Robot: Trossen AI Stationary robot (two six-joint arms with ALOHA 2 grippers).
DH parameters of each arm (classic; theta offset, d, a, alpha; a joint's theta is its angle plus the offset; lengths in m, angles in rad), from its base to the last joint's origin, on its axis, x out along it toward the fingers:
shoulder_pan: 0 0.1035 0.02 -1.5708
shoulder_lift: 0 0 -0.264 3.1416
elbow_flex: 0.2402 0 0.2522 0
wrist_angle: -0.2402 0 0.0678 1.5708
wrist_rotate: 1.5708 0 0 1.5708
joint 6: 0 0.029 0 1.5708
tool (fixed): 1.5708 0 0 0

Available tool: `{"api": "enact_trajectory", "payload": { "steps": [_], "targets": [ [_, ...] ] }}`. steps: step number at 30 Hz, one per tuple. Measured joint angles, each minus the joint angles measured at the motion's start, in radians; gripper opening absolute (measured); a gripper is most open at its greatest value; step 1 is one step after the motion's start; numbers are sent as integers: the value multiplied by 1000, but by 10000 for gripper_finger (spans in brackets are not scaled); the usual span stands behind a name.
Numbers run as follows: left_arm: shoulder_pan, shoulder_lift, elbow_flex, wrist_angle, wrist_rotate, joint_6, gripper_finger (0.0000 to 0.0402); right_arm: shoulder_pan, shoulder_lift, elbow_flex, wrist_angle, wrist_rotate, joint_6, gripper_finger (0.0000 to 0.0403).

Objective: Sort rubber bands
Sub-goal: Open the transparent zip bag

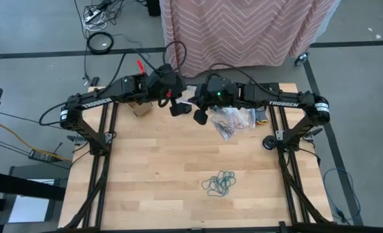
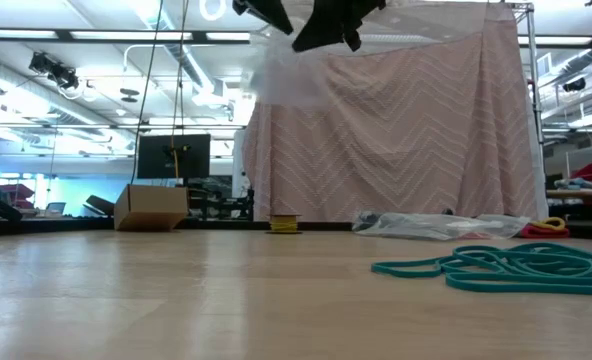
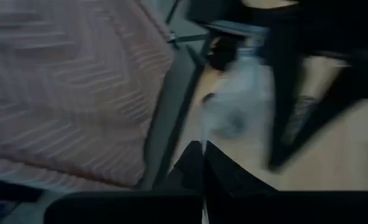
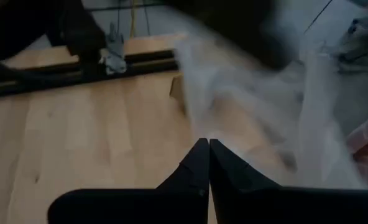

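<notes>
Lying well apart from both tools (image 1: 190, 111): rubber bands (image 1: 219, 184)

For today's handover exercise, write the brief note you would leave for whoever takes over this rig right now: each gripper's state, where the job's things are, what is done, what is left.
Left gripper: shut, raised at the table's far edge.
Right gripper: shut, raised beside the left one. A clear plastic bag hangs below the grippers; which one holds it is unclear.
Rubber bands: a teal heap lies loose on the near-centre of the table; a darker tangle lies at the far edge by the right arm, among more clear bags.
Done: darker bands grouped apart from the teal ones.
Left: bag the loose teal bands.
</notes>
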Motion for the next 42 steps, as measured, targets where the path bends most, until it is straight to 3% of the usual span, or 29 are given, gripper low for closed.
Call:
{"api": "enact_trajectory", "payload": {
  "steps": [15, 22, 28, 34, 37, 42],
  "targets": [
    [5, -15, 56, -22, -31, 42, 0, -14, -3, -88, 26, -24, 81, 0],
    [24, -17, 60, -174, -77, 34, 0, 17, -20, -106, 89, -8, 151, 0],
    [39, -17, 60, -198, -81, -17, 0, 57, -20, -106, 118, 94, 227, 0],
    [36, -17, 60, -198, -62, -32, 0, 56, -28, -106, 115, 307, 365, 0],
    [38, -28, 59, -233, 12, -47, 0, 39, -42, -106, 100, 305, 365, 0],
    [35, -64, 56, -322, 38, -65, 0, 35, -97, -169, 138, 257, 349, 0]
  ]
}}
